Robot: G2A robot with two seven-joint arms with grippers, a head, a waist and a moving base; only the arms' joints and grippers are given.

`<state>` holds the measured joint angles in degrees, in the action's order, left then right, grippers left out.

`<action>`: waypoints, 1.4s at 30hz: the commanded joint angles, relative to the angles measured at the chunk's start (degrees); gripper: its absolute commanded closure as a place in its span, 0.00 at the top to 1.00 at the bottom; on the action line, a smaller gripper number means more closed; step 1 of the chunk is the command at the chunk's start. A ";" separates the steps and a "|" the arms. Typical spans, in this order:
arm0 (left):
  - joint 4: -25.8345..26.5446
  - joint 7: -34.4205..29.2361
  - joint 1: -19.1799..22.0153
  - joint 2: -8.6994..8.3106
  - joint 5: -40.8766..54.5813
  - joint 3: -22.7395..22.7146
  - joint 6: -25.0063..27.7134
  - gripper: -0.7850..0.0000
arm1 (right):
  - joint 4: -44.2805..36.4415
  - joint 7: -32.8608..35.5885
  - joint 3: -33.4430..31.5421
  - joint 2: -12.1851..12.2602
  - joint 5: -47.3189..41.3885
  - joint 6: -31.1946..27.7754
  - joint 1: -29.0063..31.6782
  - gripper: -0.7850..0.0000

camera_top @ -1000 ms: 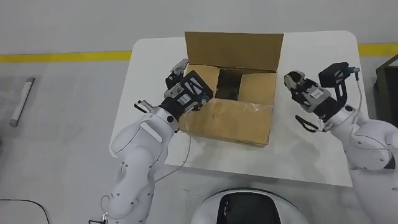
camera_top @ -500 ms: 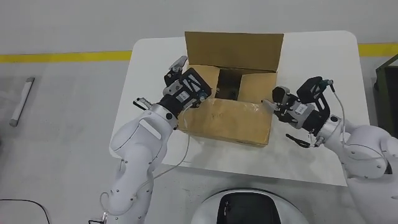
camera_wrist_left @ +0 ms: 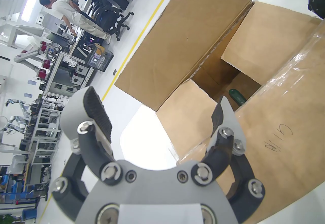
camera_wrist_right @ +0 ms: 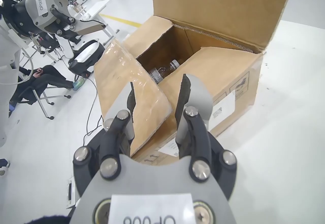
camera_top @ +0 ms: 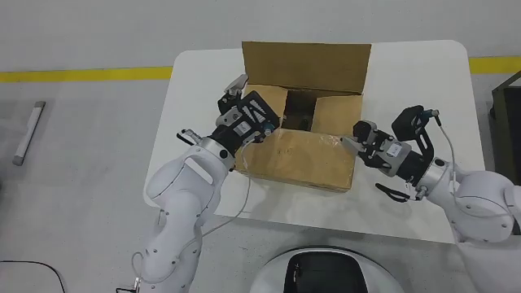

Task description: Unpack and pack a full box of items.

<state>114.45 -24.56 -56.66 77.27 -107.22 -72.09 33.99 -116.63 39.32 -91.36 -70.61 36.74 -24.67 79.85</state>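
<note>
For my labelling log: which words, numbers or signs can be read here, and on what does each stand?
"OP005": sticker on the left gripper.
"OP00…", upside down, rest cut off: sticker on the right gripper.
Unclear: handwriting on the cardboard box flap.
Too small: bottle label, box side labels.

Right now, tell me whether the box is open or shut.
Partly open. The box has its rear flap upright; a gap between the other flaps shows a bottle.
</note>
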 commanded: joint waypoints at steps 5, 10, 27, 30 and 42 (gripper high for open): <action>-0.29 0.19 0.36 -0.03 0.44 0.92 -0.61 1.00 | -0.78 1.87 -0.57 0.55 -2.07 -0.46 1.45 0.34; -0.29 0.17 0.57 -0.12 0.62 1.14 -0.92 1.00 | -1.48 1.65 -0.64 0.90 -2.32 -0.36 2.49 0.05; -0.45 -1.14 5.10 -0.25 -0.52 1.98 -1.64 1.00 | -11.43 -14.24 -2.29 2.72 28.78 -16.70 3.48 0.00; -1.68 -1.22 7.04 -0.21 -1.22 3.13 -0.32 1.00 | -12.21 -21.28 -2.39 2.83 35.30 -17.26 5.89 0.00; -1.63 -4.56 9.03 -0.58 2.56 5.57 12.65 1.00 | -15.01 -40.99 -2.36 3.63 56.83 -15.19 12.78 0.00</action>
<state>112.14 -28.53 -47.43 76.76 -105.28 -66.39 45.50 -131.68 -0.86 -93.75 -67.01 92.91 -40.42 92.27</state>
